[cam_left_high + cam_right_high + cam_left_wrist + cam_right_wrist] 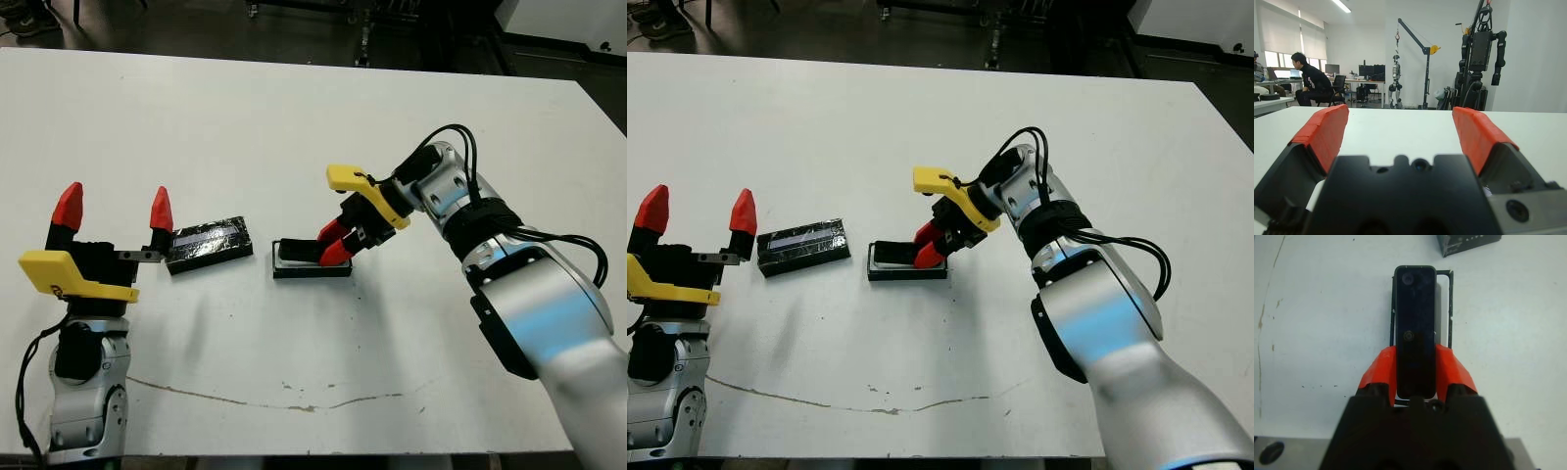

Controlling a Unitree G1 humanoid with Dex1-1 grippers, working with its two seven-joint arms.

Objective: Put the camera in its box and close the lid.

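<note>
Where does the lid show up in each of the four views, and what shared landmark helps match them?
Left eye view: the lid lies flat, left of the box, near the left gripper.
Right eye view: same place, left of centre.
Left wrist view: not in it.
Right wrist view: only a corner at the top edge.
Shared landmark: the box, with the right gripper holding the camera over it.

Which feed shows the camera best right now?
Right wrist view: the camera shows whole in the middle of it, clamped by the right gripper over the box. Eye views show it small and half hidden; left wrist shows none.
</note>
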